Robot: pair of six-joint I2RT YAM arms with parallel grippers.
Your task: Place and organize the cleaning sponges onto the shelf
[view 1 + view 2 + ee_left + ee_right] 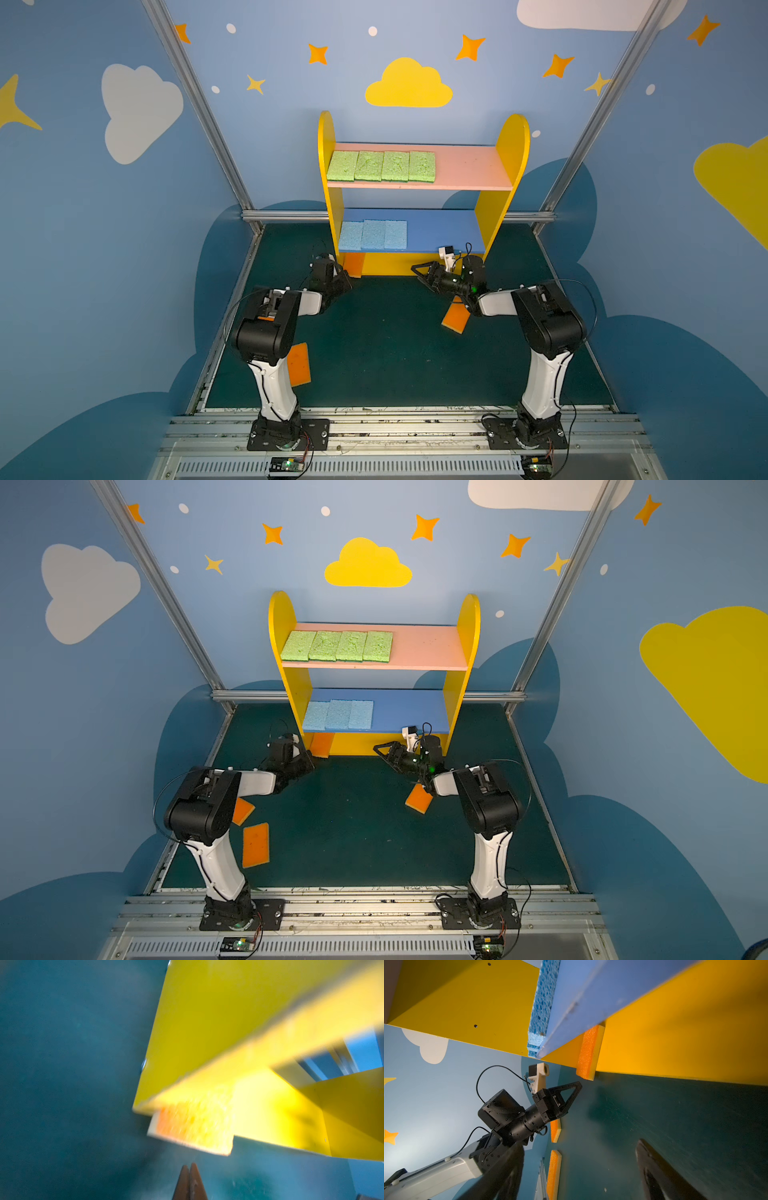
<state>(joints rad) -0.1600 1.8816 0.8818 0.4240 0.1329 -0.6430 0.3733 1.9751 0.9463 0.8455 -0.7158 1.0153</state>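
I see the shelf [513, 137] holding four porous green sponges [381, 166] abreast on its pink board [469, 168]; three light blue sponges [372, 235] on the blue board [444, 232]; one orange sponge [353, 264] overhanging the yellow base [386, 266]; three more orange sponges [255, 845] lie flat on the tabletop [386, 353]; my left gripper [189, 1165] is pinched closed and empty just before the base; my right gripper [579, 1142] is spread wide and empty.

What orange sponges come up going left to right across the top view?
Flat orange rectangular foam sponge beside the left arm → protruding orange sponge at the base of the yellow shelf → angled orange sponge under the right arm.
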